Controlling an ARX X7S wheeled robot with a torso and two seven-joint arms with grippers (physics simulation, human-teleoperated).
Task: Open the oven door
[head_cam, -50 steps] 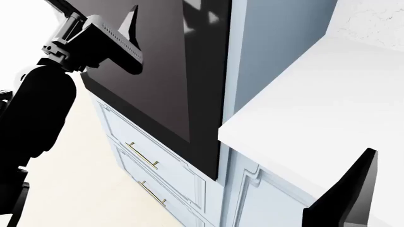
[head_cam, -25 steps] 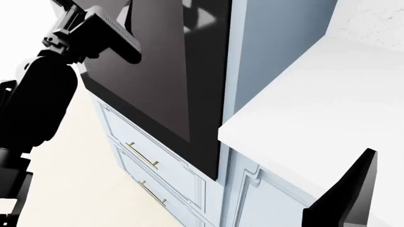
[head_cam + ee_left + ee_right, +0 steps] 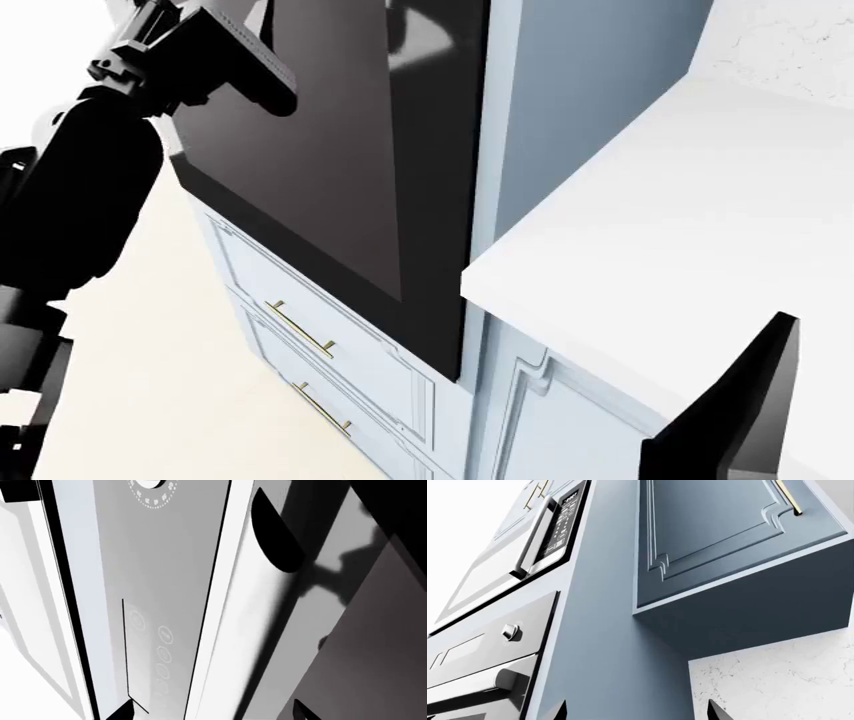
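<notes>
My right gripper (image 3: pixel 747 400) low at the bench (image 3: pixel 667 200) edge; fingers (image 3: pixel 564 711) set wide, holding nothing. My left gripper (image 3: pixel 247 45) raised against the oven door's (image 3: pixel 347 150) upper left edge; cannot tell how its fingers stand. Oven door shut flush in pale blue cabinetry, above two drawers (image 3: pixel 334 350). Beyond, right wrist view: oven (image 3: pixel 487 680) control knob (image 3: pixel 510 631), microwave (image 3: pixel 527 550), upper cabinet (image 3: pixel 720 535).
</notes>
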